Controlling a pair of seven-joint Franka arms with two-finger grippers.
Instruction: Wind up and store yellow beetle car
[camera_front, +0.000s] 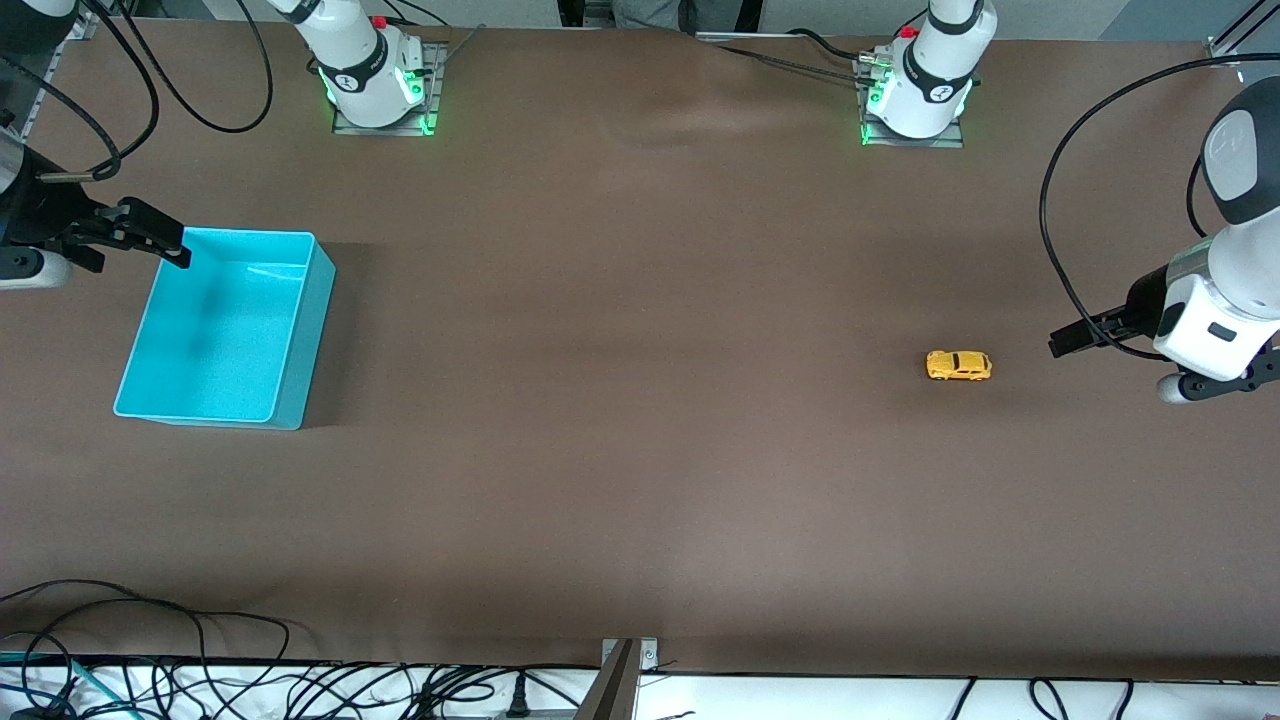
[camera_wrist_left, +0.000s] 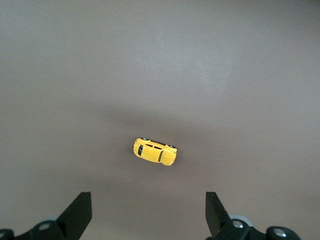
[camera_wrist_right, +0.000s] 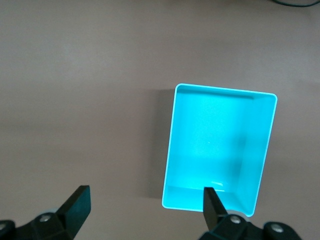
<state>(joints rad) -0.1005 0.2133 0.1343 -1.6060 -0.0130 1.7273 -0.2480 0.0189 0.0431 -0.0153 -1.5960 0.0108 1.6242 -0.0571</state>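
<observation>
The yellow beetle car (camera_front: 958, 365) stands on its wheels on the brown table toward the left arm's end. My left gripper (camera_front: 1058, 343) hangs open in the air beside it, closer to the table's end, with nothing between its fingers. In the left wrist view the car (camera_wrist_left: 155, 151) lies ahead of the open left gripper (camera_wrist_left: 148, 200), apart from both fingertips. My right gripper (camera_front: 182, 248) is open and empty over the corner of the turquoise bin (camera_front: 318, 300) at the right arm's end. In the right wrist view the bin (camera_wrist_right: 225, 91) is empty, partly under the open right gripper (camera_wrist_right: 146, 195).
My two arms reach in from the table's opposite short ends. Loose black cables (camera_front: 200, 680) lie off the table's nearest edge. Bare brown table stretches between the bin and the car.
</observation>
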